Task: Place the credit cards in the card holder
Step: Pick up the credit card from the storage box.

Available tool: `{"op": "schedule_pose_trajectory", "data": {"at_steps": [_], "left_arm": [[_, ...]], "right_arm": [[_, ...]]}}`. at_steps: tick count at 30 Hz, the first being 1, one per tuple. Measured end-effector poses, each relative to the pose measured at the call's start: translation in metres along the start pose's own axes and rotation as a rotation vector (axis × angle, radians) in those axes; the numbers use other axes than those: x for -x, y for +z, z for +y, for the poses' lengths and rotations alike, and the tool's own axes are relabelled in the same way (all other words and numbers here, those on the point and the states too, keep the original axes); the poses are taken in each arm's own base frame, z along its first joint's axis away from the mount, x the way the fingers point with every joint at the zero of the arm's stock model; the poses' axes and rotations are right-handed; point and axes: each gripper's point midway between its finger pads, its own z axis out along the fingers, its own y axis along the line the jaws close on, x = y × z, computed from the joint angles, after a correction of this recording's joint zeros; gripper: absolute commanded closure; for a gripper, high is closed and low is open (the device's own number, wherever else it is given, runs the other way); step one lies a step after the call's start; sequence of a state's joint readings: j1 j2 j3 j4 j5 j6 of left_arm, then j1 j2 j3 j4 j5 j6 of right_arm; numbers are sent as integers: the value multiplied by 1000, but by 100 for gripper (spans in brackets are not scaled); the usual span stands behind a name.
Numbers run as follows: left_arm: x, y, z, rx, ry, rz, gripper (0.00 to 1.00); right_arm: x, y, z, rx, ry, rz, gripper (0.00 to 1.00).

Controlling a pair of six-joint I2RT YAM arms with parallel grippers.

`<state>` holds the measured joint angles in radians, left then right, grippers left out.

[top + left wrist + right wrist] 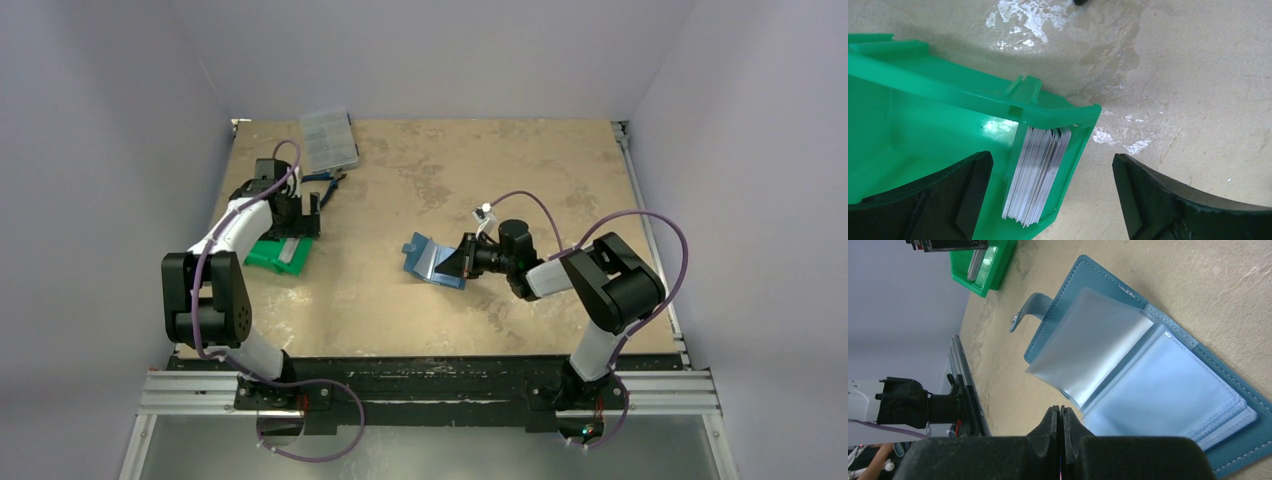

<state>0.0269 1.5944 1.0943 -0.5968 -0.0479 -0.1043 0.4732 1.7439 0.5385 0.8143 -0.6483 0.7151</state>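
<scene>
The credit cards [1035, 175] stand on edge as a pale stack in the corner slot of a green tray [923, 130]. My left gripper [1050, 159] hangs over them, open wide: one finger is over the tray's inside, the other over the table beside it. From above, the left gripper [287, 222] is at the tray [262, 258], where the cards [293, 253] show. The teal card holder [1173, 390] lies open mid-table [430, 260], one clear pocket leaf [1088, 350] lifted. My right gripper [1060, 411] is shut with nothing in it, tips at the holder's near edge.
A clear compartment box [328, 138] lies at the back left of the tan table. Blue-handled pliers [327, 184] rest just in front of it, beside the left arm. The table's metal rail [430, 385] runs along the near edge, with grey walls on three sides.
</scene>
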Motion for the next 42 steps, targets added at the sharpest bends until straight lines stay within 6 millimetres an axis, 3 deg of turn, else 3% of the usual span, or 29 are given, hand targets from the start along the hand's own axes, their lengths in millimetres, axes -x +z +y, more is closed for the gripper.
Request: {"op": "schedule_pose_trajectory", "data": {"at_steps": [17,28,42], "left_arm": [[-7,13,-10,-106,-6,27,1],[-13,16,-13,-132,-16,45,15],[-7,7,-21,-179,-23,18,40]], "right_arm": [[-1,2,-1,9,13,2,97],[-6,3,-2,17,30,19,98],[-7,4,-3,19,40,21,98]]}}
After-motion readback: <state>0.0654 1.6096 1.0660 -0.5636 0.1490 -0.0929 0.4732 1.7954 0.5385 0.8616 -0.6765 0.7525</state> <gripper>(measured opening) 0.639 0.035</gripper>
